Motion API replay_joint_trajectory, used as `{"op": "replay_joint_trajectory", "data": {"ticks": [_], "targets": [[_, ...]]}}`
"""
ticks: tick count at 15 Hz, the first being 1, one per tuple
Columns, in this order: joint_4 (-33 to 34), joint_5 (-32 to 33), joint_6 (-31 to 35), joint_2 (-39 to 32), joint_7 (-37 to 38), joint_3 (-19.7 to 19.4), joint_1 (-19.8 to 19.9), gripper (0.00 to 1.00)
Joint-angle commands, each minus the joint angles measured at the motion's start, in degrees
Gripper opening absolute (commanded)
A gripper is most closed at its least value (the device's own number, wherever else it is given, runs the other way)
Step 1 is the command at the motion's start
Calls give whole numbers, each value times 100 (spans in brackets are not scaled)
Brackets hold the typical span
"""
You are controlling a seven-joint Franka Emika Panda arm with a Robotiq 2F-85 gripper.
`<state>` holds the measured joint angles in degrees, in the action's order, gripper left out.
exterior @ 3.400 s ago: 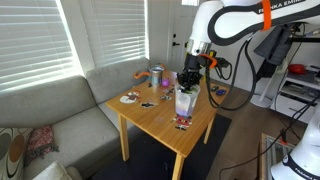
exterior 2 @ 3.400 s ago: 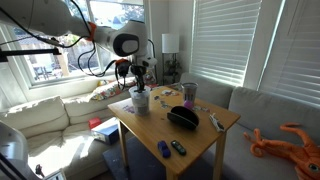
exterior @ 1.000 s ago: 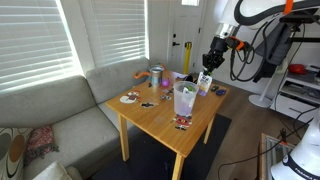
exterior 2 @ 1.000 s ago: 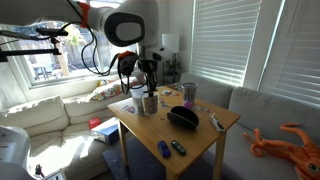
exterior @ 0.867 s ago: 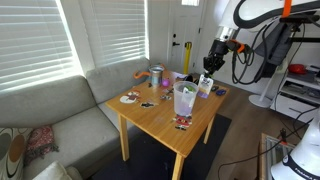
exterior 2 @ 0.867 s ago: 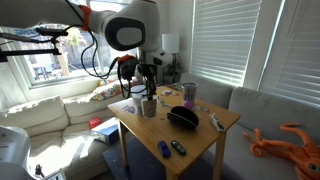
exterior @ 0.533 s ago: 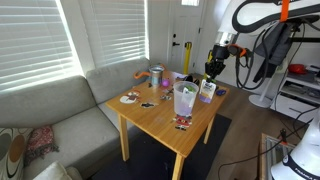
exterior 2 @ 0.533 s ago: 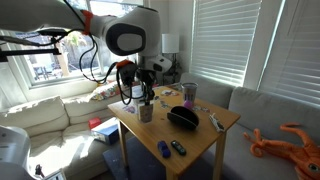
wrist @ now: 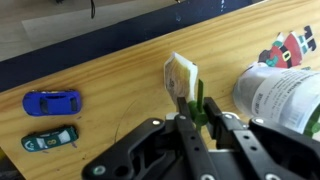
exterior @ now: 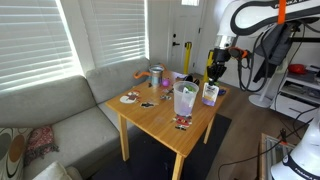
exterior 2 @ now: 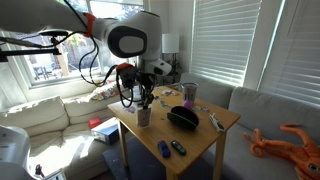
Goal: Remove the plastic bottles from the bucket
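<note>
Bottles: two, one in the bucket, one out of it.
Green-labelled bottle (wrist: 181,76): in the bucket.
Purple-labelled bottle (exterior: 210,95): in the gripper, on the table (exterior: 160,122), at the bucket's 3 o'clock.
Toy cars: two, blue toy car (wrist: 52,102) and green toy car (wrist: 50,137).
Gripper (wrist: 197,104): fingers almost together, clamped on the purple-labelled bottle.

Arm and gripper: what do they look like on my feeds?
The arm is white, with rounded links, an orange marking near the top and black cables looping by the wrist. The gripper is black and angular.
</note>
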<state>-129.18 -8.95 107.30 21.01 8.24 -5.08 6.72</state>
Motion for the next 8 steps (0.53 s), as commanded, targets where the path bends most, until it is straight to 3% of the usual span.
{"op": "replay_joint_trajectory", "data": {"ticks": [1,8], "targets": [[18,98,-124,74,-133,-53,20,47],[253,72,-178,412,-197,-53,-8,93]]}}
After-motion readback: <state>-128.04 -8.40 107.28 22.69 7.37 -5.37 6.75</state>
